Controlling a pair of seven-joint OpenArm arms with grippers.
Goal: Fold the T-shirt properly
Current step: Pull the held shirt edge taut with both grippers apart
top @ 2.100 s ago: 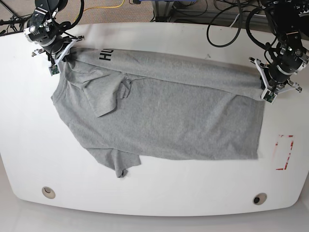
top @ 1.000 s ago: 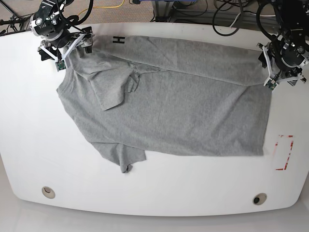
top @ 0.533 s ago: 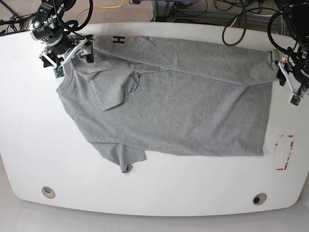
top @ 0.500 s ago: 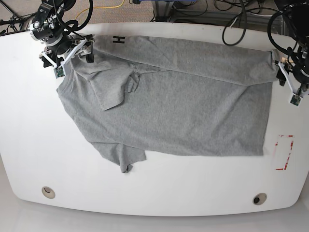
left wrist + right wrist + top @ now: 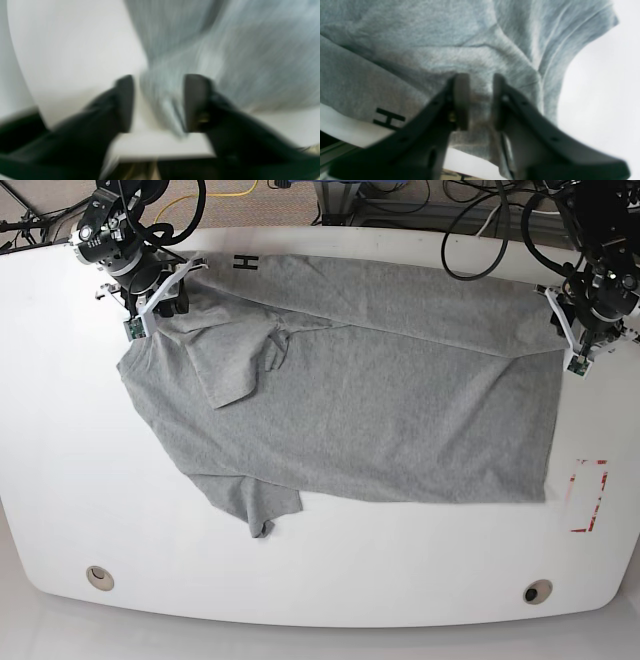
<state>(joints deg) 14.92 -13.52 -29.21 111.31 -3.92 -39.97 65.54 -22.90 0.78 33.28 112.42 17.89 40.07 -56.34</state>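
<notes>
The grey T-shirt [image 5: 380,400] lies spread across the white table [image 5: 60,460], one sleeve folded in at the left and a black "H" [image 5: 245,263] at its far edge. My right gripper [image 5: 158,302] is at the shirt's far-left corner. In the right wrist view its fingers [image 5: 461,100] are closing on a raised ridge of cloth, close to the "H" [image 5: 388,118]. My left gripper [image 5: 566,332] is at the shirt's far-right edge. The left wrist view is blurred: the gripper [image 5: 158,102] straddles the cloth edge [image 5: 162,100], with white table showing beside one finger [image 5: 125,102].
A red marked rectangle [image 5: 590,495] is on the table just right of the shirt's near-right corner. Two round holes [image 5: 99,577] [image 5: 537,591] sit near the front edge. Cables hang behind the table's far edge.
The left gripper moved in from beyond the shirt's right edge onto the cloth. The right gripper shifted slightly onto the shoulder. Both pairs of jaws widened.
</notes>
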